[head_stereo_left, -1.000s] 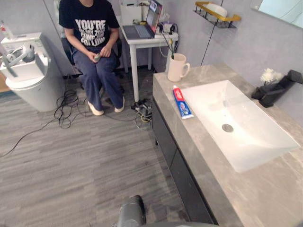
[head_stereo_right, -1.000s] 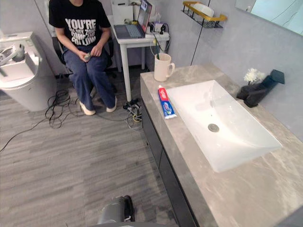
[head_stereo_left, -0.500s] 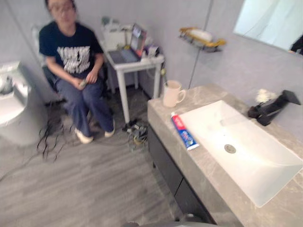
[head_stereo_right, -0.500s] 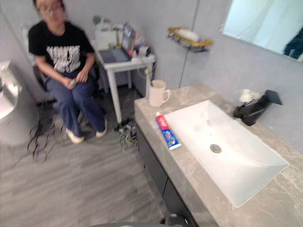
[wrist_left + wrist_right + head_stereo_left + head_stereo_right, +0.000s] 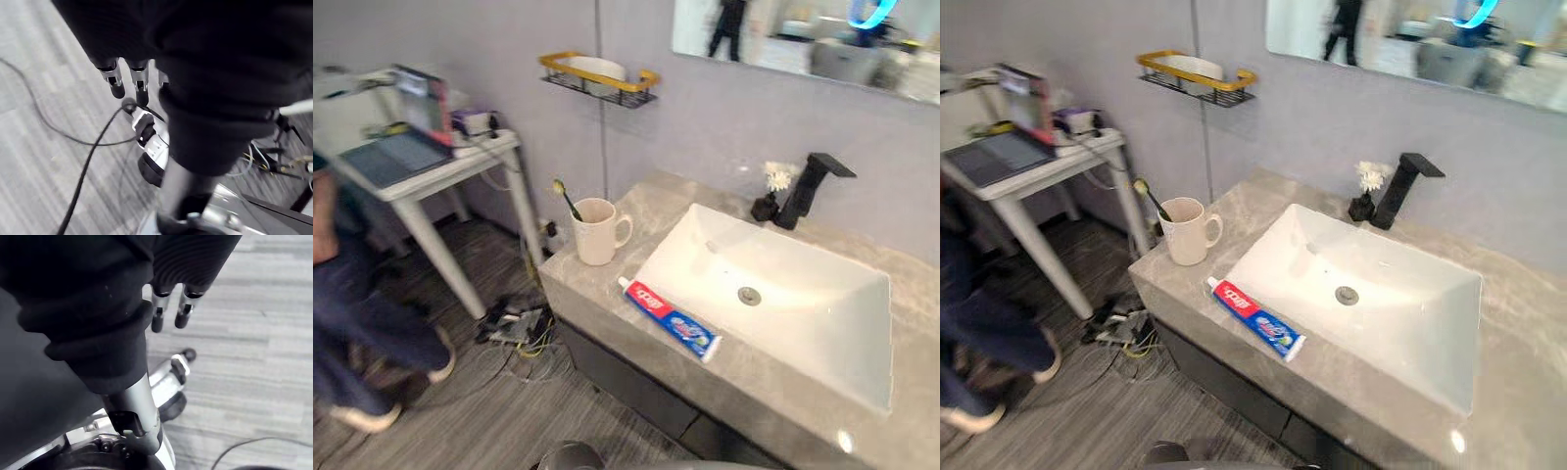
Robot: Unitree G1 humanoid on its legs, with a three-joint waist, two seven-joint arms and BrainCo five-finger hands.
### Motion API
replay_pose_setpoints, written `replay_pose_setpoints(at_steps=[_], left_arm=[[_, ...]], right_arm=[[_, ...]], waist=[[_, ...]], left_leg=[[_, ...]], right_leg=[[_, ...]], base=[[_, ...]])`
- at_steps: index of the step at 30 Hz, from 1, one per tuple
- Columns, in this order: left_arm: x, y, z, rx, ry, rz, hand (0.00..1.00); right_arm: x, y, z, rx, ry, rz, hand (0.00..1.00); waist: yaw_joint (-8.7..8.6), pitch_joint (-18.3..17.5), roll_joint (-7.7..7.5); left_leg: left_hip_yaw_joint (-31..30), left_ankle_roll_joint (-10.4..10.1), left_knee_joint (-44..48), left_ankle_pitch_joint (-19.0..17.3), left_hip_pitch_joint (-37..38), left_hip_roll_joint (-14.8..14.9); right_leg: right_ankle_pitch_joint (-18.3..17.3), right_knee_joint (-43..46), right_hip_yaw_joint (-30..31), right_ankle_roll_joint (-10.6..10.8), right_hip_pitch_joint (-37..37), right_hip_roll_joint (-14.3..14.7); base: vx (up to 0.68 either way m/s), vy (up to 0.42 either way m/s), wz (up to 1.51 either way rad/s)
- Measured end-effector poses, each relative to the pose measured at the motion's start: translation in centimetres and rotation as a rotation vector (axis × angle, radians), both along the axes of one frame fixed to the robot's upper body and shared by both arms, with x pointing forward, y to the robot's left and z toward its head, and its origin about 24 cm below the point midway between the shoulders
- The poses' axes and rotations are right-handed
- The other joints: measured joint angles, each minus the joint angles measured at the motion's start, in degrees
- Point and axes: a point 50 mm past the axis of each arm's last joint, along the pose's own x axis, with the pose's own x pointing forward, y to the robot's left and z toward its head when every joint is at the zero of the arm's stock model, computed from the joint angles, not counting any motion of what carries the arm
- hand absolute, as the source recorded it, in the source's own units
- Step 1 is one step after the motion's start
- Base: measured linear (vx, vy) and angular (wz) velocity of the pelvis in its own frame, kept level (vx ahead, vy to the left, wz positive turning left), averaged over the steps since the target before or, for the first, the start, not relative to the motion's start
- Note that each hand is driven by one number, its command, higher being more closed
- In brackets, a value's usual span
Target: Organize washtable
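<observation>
The toothpaste (image 5: 669, 318) is lying flat on the counter (image 5: 773, 397), along its front strip, just beside the sink (image 5: 803, 294). A mug (image 5: 597, 231) is standing at the counter's left corner, holding a toothbrush (image 5: 564, 196). Both hands are hanging down over the floor (image 5: 44, 122), well apart from the toothpaste. The left hand (image 5: 141, 85) and the right hand (image 5: 157, 316) are both relaxed, fingers straight, grasping nothing.
</observation>
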Motion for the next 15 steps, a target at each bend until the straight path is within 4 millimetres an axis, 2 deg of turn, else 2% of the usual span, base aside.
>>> replay_pose_setpoints(at_steps=[1,2,3,4,5,6,7,8,9,10,11,12,13,14,15], left_arm=[[0.0,0.8,0.2,0.019,0.002,-0.017,0.0],[0.0,1.4,0.3,0.031,0.013,-0.045,0.0],[-0.2,1.4,0.3,0.029,0.02,-0.043,0.0],[-0.2,1.6,0.3,0.03,0.023,-0.034,0.0],[-0.2,1.3,0.2,0.021,0.03,-0.036,0.0],[-0.5,1.1,0.2,0.02,0.053,-0.053,0.0],[-0.7,1.2,0.2,0.024,0.065,-0.058,0.0],[-0.8,1.2,0.2,0.025,0.076,-0.074,0.0],[-0.8,1.2,0.1,0.022,0.078,-0.084,0.0],[-0.7,1.0,0.1,0.019,0.08,-0.095,0.0],[-0.7,0.8,0.0,0.01,0.083,-0.101,0.0],[-0.8,0.6,-0.1,0.007,0.086,-0.107,0.0],[-0.8,0.4,-0.2,-0.002,0.099,-0.112,0.0],[-0.6,-0.1,-0.4,-0.018,0.105,-0.116,0.0],[-0.6,-0.1,-0.5,-0.019,0.106,-0.111,0.0]], right_arm=[[-0.3,0.5,-0.1,0.013,0.006,-0.025,0.0],[-0.5,1.0,-0.2,0.036,-0.003,-0.067,0.0],[-0.6,1.1,-0.2,0.041,-0.008,-0.092,0.0],[-0.2,1.4,-0.3,0.049,-0.023,-0.137,0.0],[-0.1,0.9,-0.2,0.037,-0.026,-0.149,0.0],[0.2,0.2,-0.1,0.023,-0.033,-0.131,0.0],[0.4,0.0,-0.1,0.023,-0.039,-0.123,0.0],[0.5,-0.2,0.0,0.018,-0.043,-0.113,0.0],[0.6,-0.3,0.0,0.016,-0.042,-0.1,0.0],[0.9,-0.6,0.0,0.012,-0.039,-0.05,0.0],[1.5,-0.7,0.0,0.01,-0.039,0.008,0.0],[1.7,-0.8,0.0,0.008,-0.041,0.027,0.0],[1.9,-0.8,0.0,0.007,-0.041,0.049,0.0],[1.8,-1.2,0.0,-0.003,-0.035,0.045,0.0],[1.5,-1.4,0.0,-0.004,-0.027,0.041,0.0]], waist=[[-0.77,-0.5,-1.65],[-2.72,-0.8,-2.38],[-3.08,-0.8,-2.45],[-2.22,-0.7,-3.43],[-1.41,-0.8,-2.89],[-1.61,-0.8,-2.44],[-1.97,-0.9,-2.32],[-2.14,-0.9,-2.48],[-2.16,-0.9,-2.52],[-2.17,-1.0,-2.66],[-2.22,-1.1,-2.54],[-2.57,-1.2,-2.43],[-3.47,-1.4,-2.81],[-3.83,-0.8,-1.31],[-3.9,-0.8,-1.06]], left_leg=[[1.5,-1.1,1.8,-3.3,0.0,-2.3],[5.0,-5.9,2.4,-8.1,0.4,-2.6],[7.9,-6.4,2.9,-10.8,1.0,-2.9],[13.8,-4.5,4.5,-12.7,1.8,-3.3],[19.3,-2.8,4.0,-13.4,4.1,-3.1],[24.2,-0.7,1.5,-12.8,7.0,-3.2],[26.5,0.1,0.3,-12.4,8.0,-3.3],[30.3,1.8,-2.9,-11.2,9.5,-4.4],[31.7,2.3,-4.6,-10.3,10.0,-5.1],[35.0,3.0,-8.4,-8.4,10.7,-6.7],[37.7,3.6,-12.3,-6.3,10.9,-8.2],[38.7,3.9,-14.2,-5.0,11.2,-9.0],[39.6,4.7,-17.7,-2.6,11.5,-10.8],[39.5,5.1,-20.5,-0.3,12.4,-11.4],[39.1,5.1,-22.3,1.2,13.2,-11.9]], right_leg=[[-0.3,-1.0,2.8,0.9,0.4,-2.2],[1.9,0.7,4.5,1.5,-0.6,-2.7],[4.0,0.6,4.6,2.3,-1.9,-4.0],[8.5,0.8,5.6,2.4,-4.2,-6.2],[14.7,-0.1,0.7,-3.0,-6.2,-8.3],[18.5,0.4,-9.9,-8.6,-8.1,-11.2],[18.4,2.6,-15.7,-9.0,-9.1,-12.5],[17.3,7.7,-26.5,-8.3,-10.6,-14.5],[16.3,9.8,-30.6,-7.4,-10.9,-15.0],[14.7,12.4,-36.1,-5.4,-11.0,-14.5],[12.2,11.4,-38.2,-4.8,-9.9,-12.3],[11.2,9.1,-38.6,-4.6,-9.2,-10.8],[10.9,1.3,-39.1,-4.9,-6.5,-9.3],[14.1,-4.4,-39.2,-4.0,-4.6,-7.9],[15.7,-7.5,-39.1,-3.8,-3.1,-7.3]], base=[[0.17,0.815,-1.12],[0.11,0.75,-0.67],[0.03,0.616,-1.06],[-0.11,0.649,-1.66],[-0.16,0.618,-2.21],[-0.17,0.568,-1.8],[-0.21,0.548,-1.58],[-0.18,0.364,-1.11],[-0.19,0.364,-1.36],[-0.12,0.195,-1.3],[-0.1,0.165,-1.24],[-0.05,0.1,-0.91],[-0.04,0.063,-0.48],[-0.03,0.054,-0.29],[-0.04,0.03,-0.29]])
